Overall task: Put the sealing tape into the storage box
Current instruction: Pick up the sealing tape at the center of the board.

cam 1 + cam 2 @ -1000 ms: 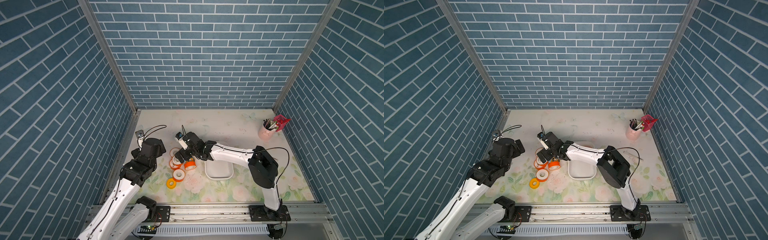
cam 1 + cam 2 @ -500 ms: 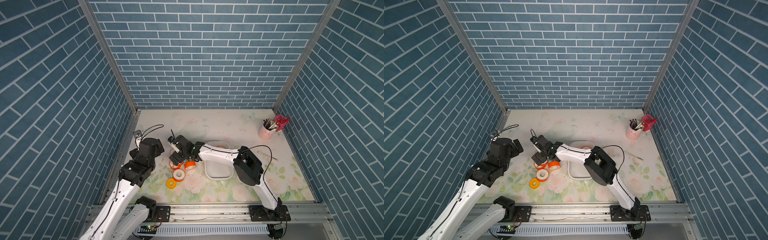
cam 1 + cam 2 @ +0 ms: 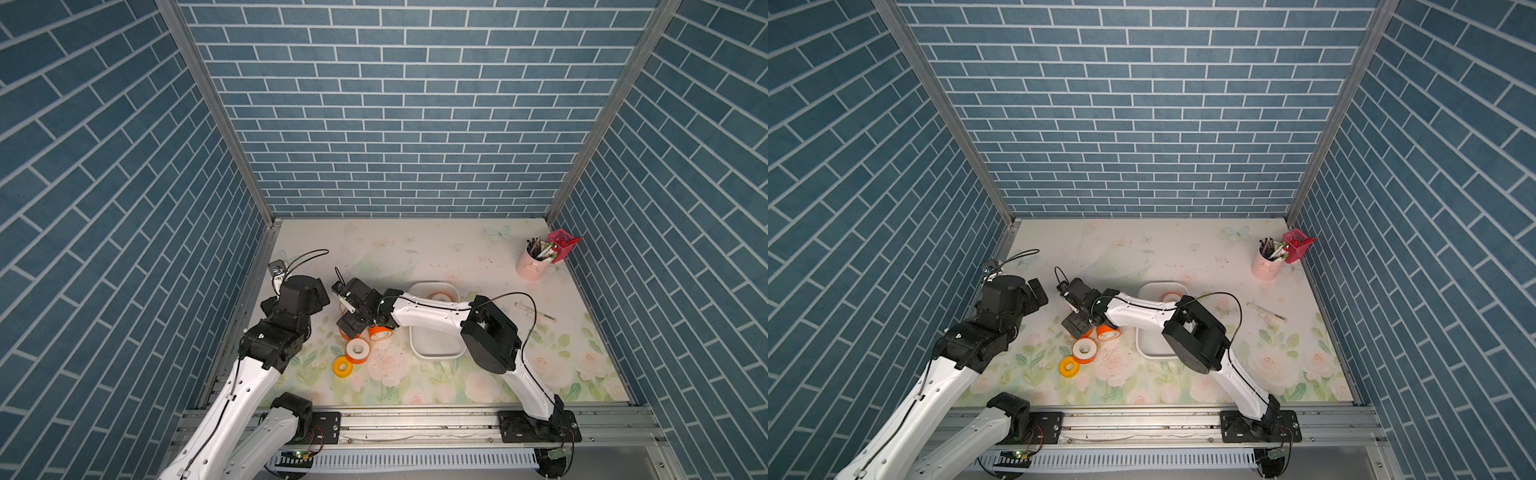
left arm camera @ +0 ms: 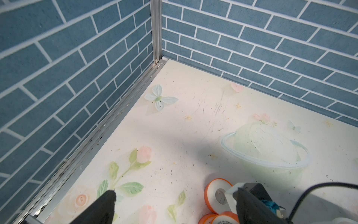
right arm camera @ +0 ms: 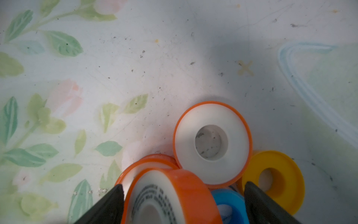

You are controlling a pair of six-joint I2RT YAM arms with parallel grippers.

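Note:
Several sealing tape rolls lie clustered left of the storage box (image 3: 436, 343), a shallow white tray seen in both top views (image 3: 1152, 349). One orange roll (image 3: 440, 296) lies inside it. My right gripper (image 3: 352, 325) is low over the cluster and open. In the right wrist view its fingers (image 5: 114, 201) flank a tilted orange roll (image 5: 174, 199) and a blue roll (image 5: 228, 205). Just beyond lie a flat orange-rimmed roll (image 5: 212, 143) and a yellow roll (image 5: 271, 180). My left gripper (image 4: 177, 205) hangs open and empty near the left wall.
A pink cup of pens (image 3: 532, 268) and a red item (image 3: 561, 241) stand in the far right corner. A thin ruler-like strip (image 3: 536, 312) lies right of the box. My right forearm (image 3: 432, 311) crosses over the box. Blue brick walls enclose the table.
My right gripper has slid left and come down over the tape cluster, its elbow swinging left with it. The left arm has hardly moved.

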